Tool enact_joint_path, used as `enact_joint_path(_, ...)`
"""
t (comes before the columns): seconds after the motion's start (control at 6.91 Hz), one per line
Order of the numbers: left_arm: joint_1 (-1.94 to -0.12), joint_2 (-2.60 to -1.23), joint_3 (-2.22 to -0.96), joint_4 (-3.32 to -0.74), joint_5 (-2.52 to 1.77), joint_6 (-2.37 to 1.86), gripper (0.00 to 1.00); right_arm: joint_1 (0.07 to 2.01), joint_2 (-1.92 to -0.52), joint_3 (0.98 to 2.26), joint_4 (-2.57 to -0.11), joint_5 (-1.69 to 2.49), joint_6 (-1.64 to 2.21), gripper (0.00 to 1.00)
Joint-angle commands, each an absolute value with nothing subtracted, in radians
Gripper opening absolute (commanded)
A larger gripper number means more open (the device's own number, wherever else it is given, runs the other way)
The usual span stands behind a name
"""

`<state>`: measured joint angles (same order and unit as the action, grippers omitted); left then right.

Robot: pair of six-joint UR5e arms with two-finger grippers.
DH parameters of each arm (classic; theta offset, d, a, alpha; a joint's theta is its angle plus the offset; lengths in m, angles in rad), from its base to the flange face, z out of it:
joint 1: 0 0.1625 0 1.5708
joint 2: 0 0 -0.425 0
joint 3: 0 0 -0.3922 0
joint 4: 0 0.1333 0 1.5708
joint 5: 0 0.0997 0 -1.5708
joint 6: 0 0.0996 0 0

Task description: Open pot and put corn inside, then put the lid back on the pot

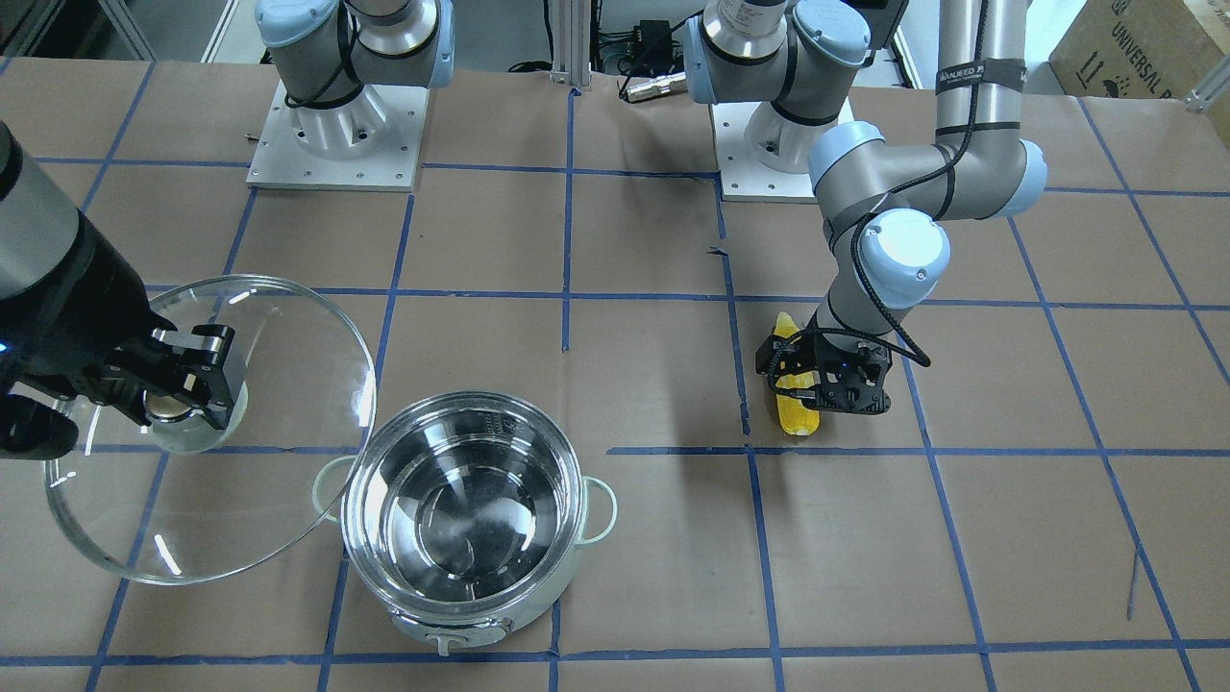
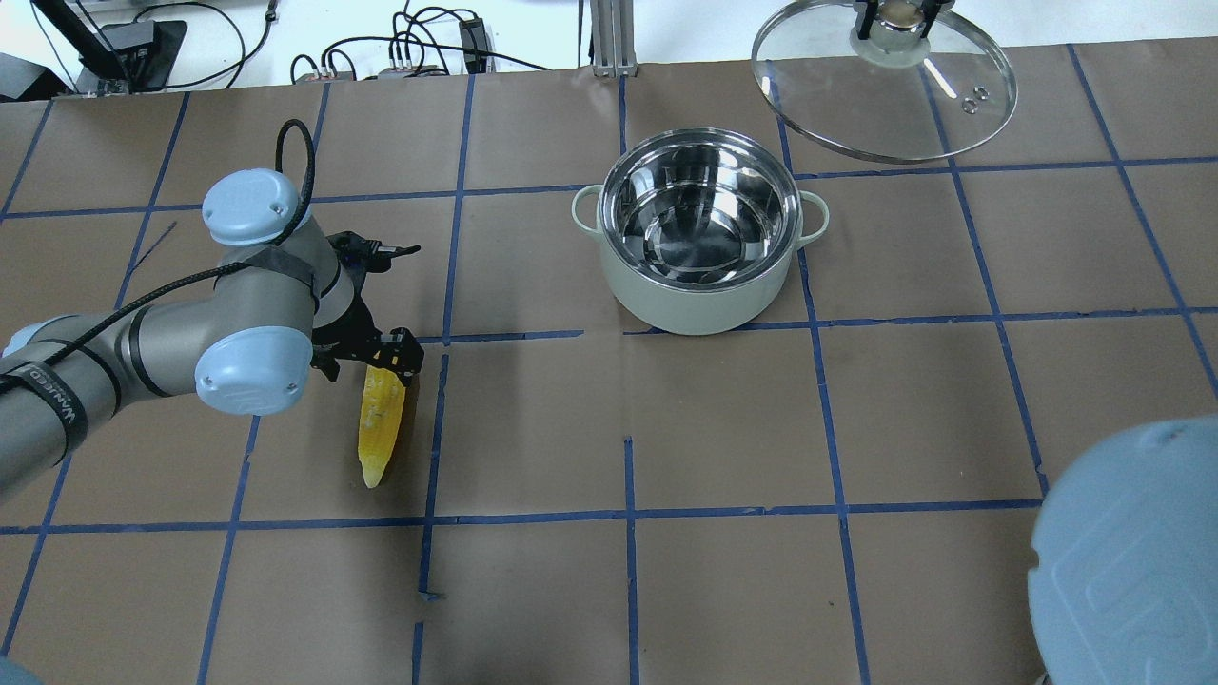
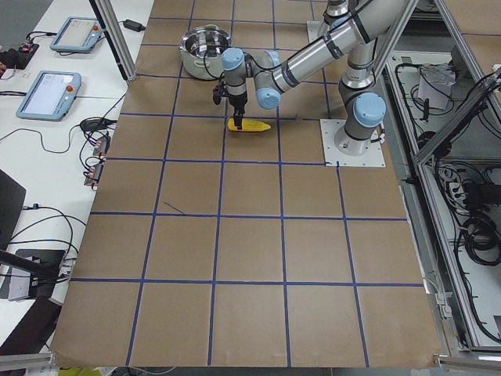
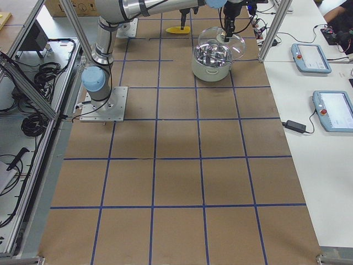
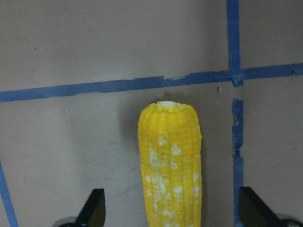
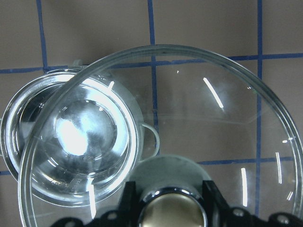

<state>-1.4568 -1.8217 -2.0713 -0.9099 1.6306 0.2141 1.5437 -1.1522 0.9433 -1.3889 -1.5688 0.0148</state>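
Observation:
The mint-green pot (image 1: 461, 500) stands open and empty on the table; it also shows in the overhead view (image 2: 699, 300). My right gripper (image 1: 183, 396) is shut on the knob of the glass lid (image 1: 279, 461) and holds it level in the air beside the pot, on its far right in the overhead view (image 2: 885, 105). The wrist view shows the lid (image 6: 213, 127) partly over the pot (image 6: 71, 137). The yellow corn (image 2: 379, 428) lies on the table. My left gripper (image 2: 381, 366) is open, its fingers on either side of the cob (image 5: 169, 156) near its thick end.
Brown paper with blue tape lines covers the table. The two arm bases (image 1: 336, 125) stand at the robot's edge. Tablets (image 4: 322, 110) and cables lie on the side bench beyond the pot's end of the table.

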Motion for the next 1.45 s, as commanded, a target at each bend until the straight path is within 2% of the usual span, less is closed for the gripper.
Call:
enact_joint_path(0.0,-1.459,-1.884,-2.095,-0.868,1.631,0.215,0.95,1.537,-1.147,0.945,-1.393,-1.591,0.011,0.07)
enact_joint_path(0.14,-1.457,-1.878,-2.094,-0.87,1.637,0.219,0.81,1.536,-1.144,0.946,-1.402,-1.592,0.011,0.07)
enact_joint_path(0.29,-1.456,-1.864,-2.085,-0.885,1.638,0.222,0.62,1.531,-1.141,0.948,-1.404,-1.624,0.008,0.07)
enact_joint_path(0.58,-1.459,-1.855,-2.086,-0.885,1.623,0.224,0.31,1.497,-1.129,0.946,-1.439,-1.629,0.008,0.07)
enact_joint_path(0.87,-1.474,-1.818,-2.013,-0.956,1.62,0.201,0.28,1.467,-1.129,0.942,-1.44,-1.625,0.008,0.07)
enact_joint_path(1.3,-1.61,-1.821,-1.702,-1.199,1.456,0.002,0.26,1.456,-1.127,0.945,-1.439,-1.628,0.009,0.07)
